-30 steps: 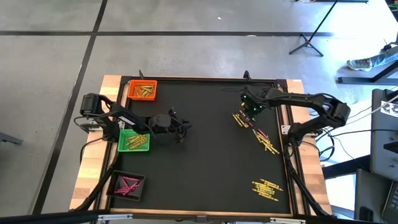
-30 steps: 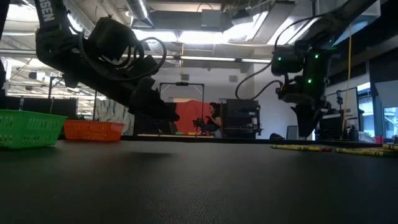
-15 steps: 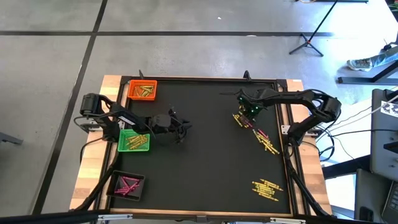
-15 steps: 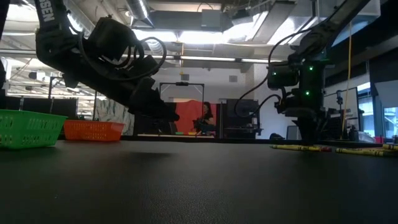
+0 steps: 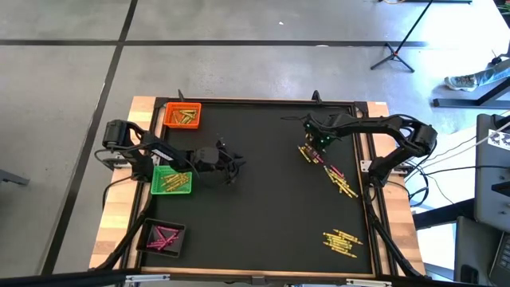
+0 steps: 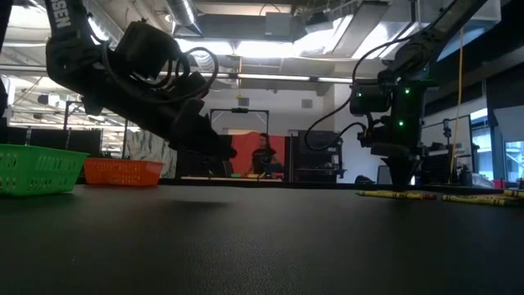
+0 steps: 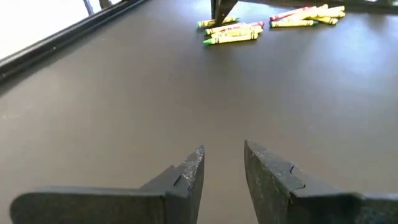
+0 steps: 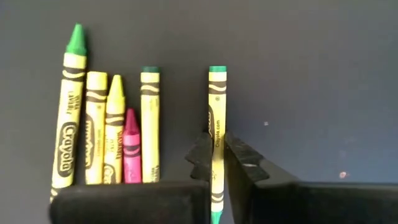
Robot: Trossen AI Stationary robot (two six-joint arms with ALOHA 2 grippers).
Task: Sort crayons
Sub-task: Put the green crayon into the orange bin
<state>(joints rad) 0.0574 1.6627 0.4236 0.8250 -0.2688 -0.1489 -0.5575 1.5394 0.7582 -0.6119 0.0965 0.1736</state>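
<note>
Right gripper (image 8: 216, 163) reaches down at the black mat's (image 5: 263, 199) far right, jaws clamped across a green-tipped yellow-wrapped crayon (image 8: 216, 130) lying flat, long axis parallel to the neighbouring crayon row (image 8: 112, 130); left gripper (image 7: 222, 171) hovers mid-mat, jaws apart.

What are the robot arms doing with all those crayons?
They are sorting crayons into trays. The right gripper has its fingers shut on one green-tipped crayon, lying apart from a row of other crayons on the black table. The left gripper waits open over the middle of the table, holding nothing. Some crayons already lie in the orange tray, green tray and black tray.
</note>
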